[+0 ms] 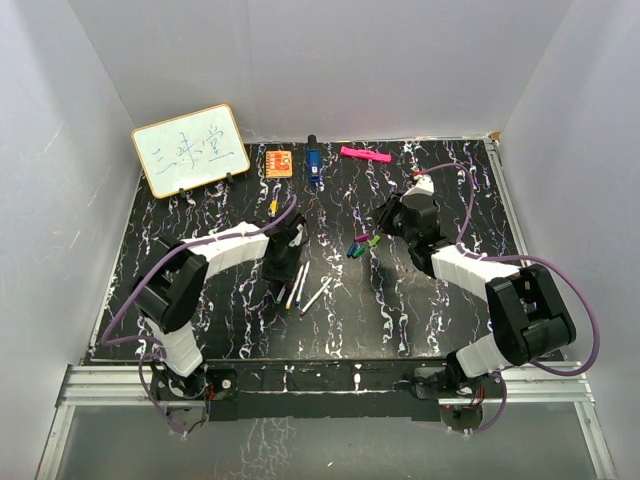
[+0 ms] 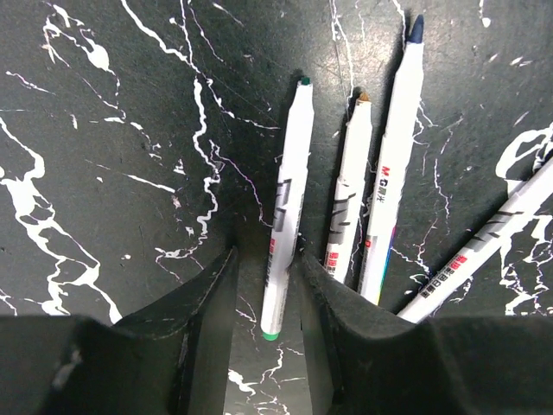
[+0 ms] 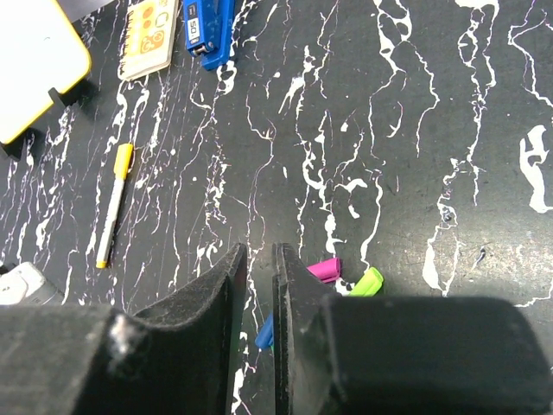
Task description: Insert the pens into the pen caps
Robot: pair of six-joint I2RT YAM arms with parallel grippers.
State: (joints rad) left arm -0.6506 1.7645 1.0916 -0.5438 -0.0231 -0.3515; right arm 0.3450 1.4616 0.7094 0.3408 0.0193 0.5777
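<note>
Fingers [image 2: 199, 303] of the left gripper [image 2: 268, 253] stand narrowly apart, straddling the green-tipped pen [image 2: 285, 199] near its rear end. Three more pens [image 2: 393, 156] lie just beside it on the table [image 2: 104, 130]. Judged light, stiff and slick: grip the barrel, tip free. The right gripper [image 3: 261, 252] hangs nearly closed and empty near the caps [image 3: 324, 270]. Table edges lie well away, but the neighbouring pen [image 2: 350, 190] crowds one finger.

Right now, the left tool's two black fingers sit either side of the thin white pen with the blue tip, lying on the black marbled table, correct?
Not quite. The left wrist view shows the left tool straddling the thin white pen with the green tip, lying on the black marbled table; the blue-tipped white pen lies outside the fingers.
</note>
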